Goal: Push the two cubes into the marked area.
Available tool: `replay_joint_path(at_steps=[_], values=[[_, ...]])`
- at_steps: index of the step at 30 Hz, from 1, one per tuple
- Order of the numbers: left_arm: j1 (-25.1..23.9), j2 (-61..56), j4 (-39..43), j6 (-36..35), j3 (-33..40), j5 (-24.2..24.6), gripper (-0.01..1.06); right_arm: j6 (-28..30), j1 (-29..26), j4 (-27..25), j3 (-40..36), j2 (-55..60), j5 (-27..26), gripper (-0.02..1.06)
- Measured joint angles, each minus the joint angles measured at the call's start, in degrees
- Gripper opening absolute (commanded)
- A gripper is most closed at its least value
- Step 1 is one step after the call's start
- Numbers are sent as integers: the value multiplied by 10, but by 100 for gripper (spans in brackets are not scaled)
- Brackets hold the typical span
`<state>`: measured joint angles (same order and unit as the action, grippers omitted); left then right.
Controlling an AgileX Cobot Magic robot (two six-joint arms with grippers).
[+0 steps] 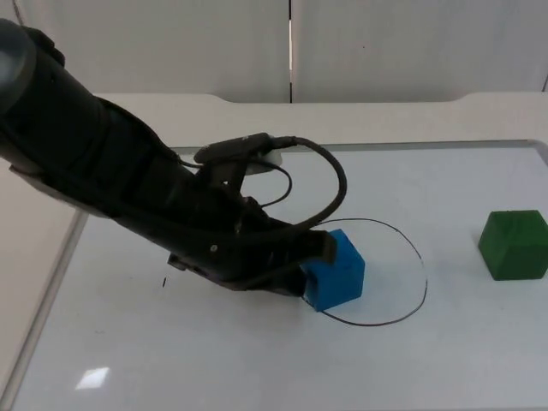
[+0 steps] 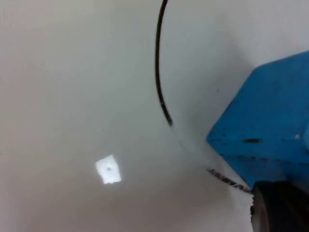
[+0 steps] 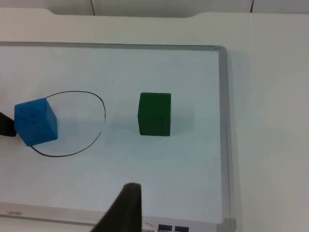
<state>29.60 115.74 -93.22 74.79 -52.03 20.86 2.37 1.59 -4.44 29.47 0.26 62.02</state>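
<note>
Left gripper (image 1: 310, 267) low on the whiteboard (image 1: 257, 360), tip pressed against the blue cube's (image 1: 336, 271) left face; can't tell if its fingers are spread or closed. In the left wrist view the black fingertip (image 2: 277, 208) touches the blue cube (image 2: 265, 130) with the line (image 2: 158, 72) curving just beside it. Blue cube sits on the left edge of the black hand-drawn circle (image 1: 411, 257), mostly inside it. Green cube (image 1: 514, 245) well apart to the right, outside the circle, near the board's right edge. Right gripper (image 3: 126, 208) waits above the board's edge, looking at both cubes; finger state can't be told. No readable writing; small dark marks on the board frame (image 3: 169, 227) too small to read.
</note>
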Motion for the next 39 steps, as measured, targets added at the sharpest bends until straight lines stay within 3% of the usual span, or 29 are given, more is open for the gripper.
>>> replay_joint_path(at_steps=[8, 17, 24, 34, 39], values=[[0, 0, -58, 55, 0, 19, 0, 0, 0, 0, 0, 0, 0, 105], [0, 0, -54, 58, 0, 19, 0, 0, 0, 0, 0, 0, 0, 105], [-5, -44, -12, 58, 0, 11, 0, 0, 0, 0, 0, 0, 0, 105], [-21, -199, 55, 56, 0, -15, 0, 0, 0, 0, 0, 0, 0, 105], [-23, -259, 113, 22, 0, -22, 0, 0, 0, 0, 0, 0, 0, 105]])
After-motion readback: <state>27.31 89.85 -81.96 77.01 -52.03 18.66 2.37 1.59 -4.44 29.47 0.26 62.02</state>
